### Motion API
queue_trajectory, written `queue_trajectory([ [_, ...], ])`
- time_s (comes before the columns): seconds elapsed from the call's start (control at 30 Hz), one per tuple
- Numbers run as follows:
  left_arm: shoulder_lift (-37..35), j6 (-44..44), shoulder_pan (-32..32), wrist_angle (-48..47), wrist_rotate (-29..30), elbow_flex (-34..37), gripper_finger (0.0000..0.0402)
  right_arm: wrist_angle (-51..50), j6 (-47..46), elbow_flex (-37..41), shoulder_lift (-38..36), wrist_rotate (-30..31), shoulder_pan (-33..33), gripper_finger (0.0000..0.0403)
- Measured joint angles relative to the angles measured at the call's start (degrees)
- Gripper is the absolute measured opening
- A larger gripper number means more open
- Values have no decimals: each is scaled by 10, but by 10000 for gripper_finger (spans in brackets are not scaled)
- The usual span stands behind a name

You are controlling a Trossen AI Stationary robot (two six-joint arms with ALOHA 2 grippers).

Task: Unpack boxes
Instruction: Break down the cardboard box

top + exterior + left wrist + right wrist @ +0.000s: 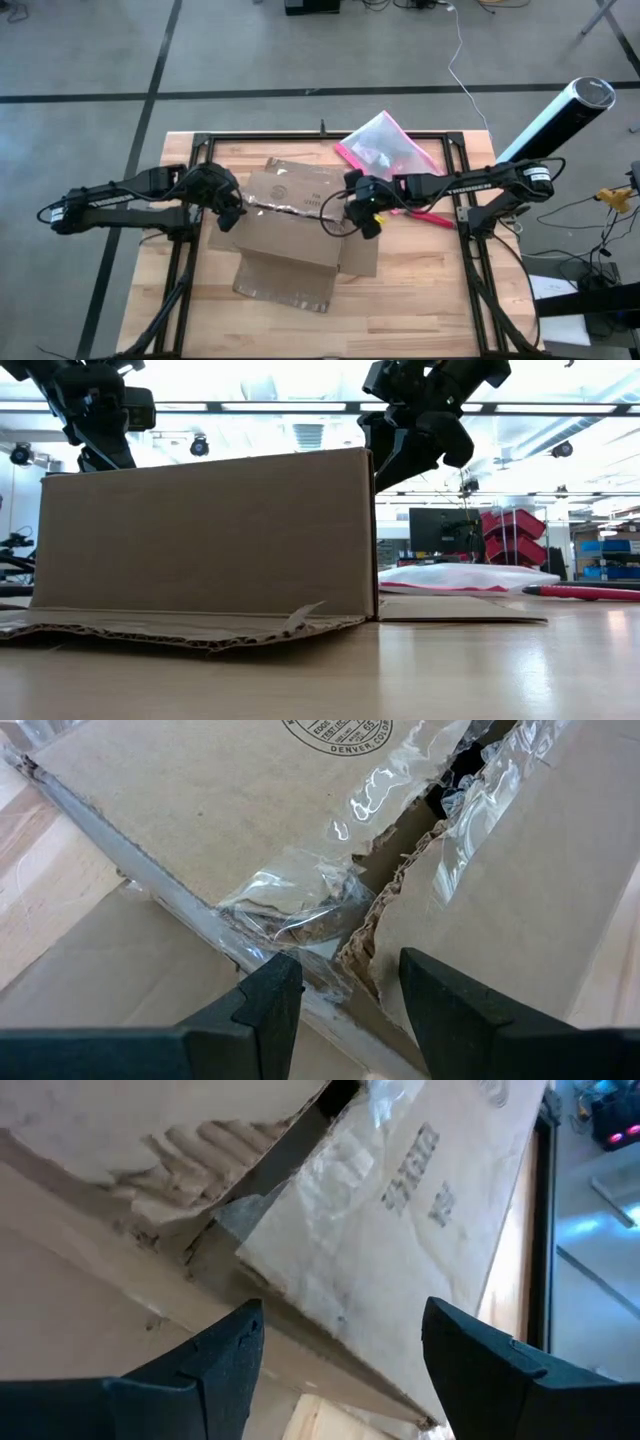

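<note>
Our two hands, left and right, both spread wide over the box's torn tape seam mid-desk.

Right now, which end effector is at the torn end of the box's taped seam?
The left end effector, open over ripped cardboard on the box; the right end effector is at the seam's other end.

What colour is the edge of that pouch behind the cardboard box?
Pink, around a translucent pouch; the high view shows it best, behind the box.
</note>
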State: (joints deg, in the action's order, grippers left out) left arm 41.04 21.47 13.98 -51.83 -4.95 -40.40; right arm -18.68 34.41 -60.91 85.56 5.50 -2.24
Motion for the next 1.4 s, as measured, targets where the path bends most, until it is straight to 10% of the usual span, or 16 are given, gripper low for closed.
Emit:
queue_trajectory([
  [0.53, 0, 0, 0, 11, 1, 0, 157, 110, -37, 7, 0, 7, -15, 210],
  [0.9, 0, 0, 0, 78, 0, 0, 159, 122, -110, 7, 0, 6, -42, 15],
  [1.4, 30, -205, 0, 182, 83, -78, 160, 134, -183, 2, 0, -29, -51, 0],
])
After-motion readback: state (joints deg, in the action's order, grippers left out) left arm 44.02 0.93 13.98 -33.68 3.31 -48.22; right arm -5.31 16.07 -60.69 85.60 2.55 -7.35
